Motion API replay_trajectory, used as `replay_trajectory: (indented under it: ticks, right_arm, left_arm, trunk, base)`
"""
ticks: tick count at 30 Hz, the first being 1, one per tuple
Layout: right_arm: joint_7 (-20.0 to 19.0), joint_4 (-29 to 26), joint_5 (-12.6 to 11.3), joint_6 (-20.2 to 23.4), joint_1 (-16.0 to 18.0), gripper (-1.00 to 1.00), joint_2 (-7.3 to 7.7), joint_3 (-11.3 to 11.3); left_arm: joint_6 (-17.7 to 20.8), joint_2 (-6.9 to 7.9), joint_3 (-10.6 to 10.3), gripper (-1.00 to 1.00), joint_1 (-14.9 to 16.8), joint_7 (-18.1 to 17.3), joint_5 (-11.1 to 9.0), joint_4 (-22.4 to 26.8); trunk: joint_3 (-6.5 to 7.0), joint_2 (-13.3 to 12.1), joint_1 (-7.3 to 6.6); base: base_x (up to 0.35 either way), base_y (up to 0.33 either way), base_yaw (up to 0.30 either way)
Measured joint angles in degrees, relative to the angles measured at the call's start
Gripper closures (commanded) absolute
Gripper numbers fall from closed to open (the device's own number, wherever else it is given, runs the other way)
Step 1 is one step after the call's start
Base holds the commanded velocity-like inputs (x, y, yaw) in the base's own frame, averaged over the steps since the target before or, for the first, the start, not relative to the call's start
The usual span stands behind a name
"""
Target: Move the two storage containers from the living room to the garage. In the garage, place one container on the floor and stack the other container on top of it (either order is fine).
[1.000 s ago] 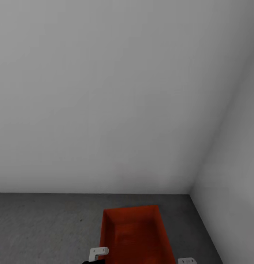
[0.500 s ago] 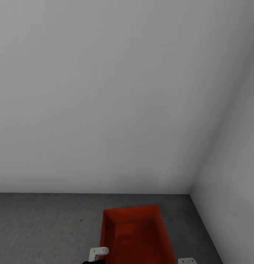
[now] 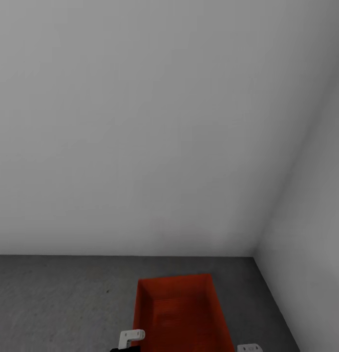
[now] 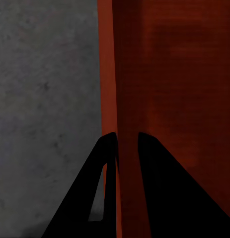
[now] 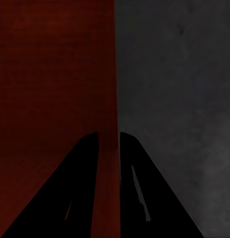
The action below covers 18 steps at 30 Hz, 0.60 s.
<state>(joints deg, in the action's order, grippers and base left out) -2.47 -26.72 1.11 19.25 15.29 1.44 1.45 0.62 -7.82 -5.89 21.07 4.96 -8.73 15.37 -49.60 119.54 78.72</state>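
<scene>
One orange-red storage container [image 3: 181,313] sits open side up at the lower middle of the head view, over the dark grey garage floor [image 3: 57,303]. My left gripper [image 4: 125,136] is shut on the container's left wall [image 4: 109,74], one dark finger on each side of it. My right gripper [image 5: 109,135] is shut the same way on the right wall [image 5: 116,74]. White parts of both wrists show beside the container's near end. I cannot tell whether the container rests on the floor or hangs just above it.
A plain pale grey wall [image 3: 140,122] rises just beyond the container. A second wall [image 3: 311,244] meets it in a corner at the right. Open floor stretches to the left of the container.
</scene>
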Motion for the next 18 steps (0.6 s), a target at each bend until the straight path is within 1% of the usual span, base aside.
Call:
replay_trajectory:
  ticks: [18]
  right_arm:
    - [0.0,0.0,0.0,0.0,0.0,1.00,0.00,0.0]
  left_arm:
    - [-0.1,0.00,0.0,1.00,0.0,0.0,0.0,0.0]
  trunk:
    - [-3.23,7.2,3.95]
  base:
    - [0.000,0.000,0.000]
